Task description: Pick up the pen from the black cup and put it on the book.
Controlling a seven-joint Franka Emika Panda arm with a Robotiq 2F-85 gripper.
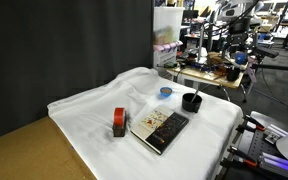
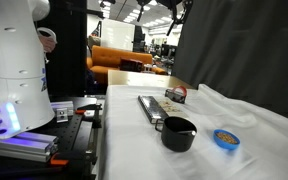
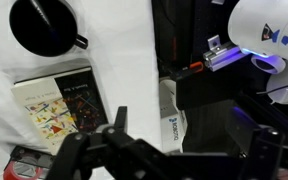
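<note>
A white cloth (image 1: 94,105) is covering the worktop, with a black curtain (image 1: 64,40) hanging behind it and a cluttered lab stretching beyond. The black cup (image 2: 178,133) is standing just beside the book (image 2: 152,110). The pen is showing against the cup's dark inside. The end effector (image 3: 174,150) is hanging high above the table, jaws spread and empty.

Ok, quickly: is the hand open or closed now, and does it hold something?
Hand: open, holding nothing.
</note>
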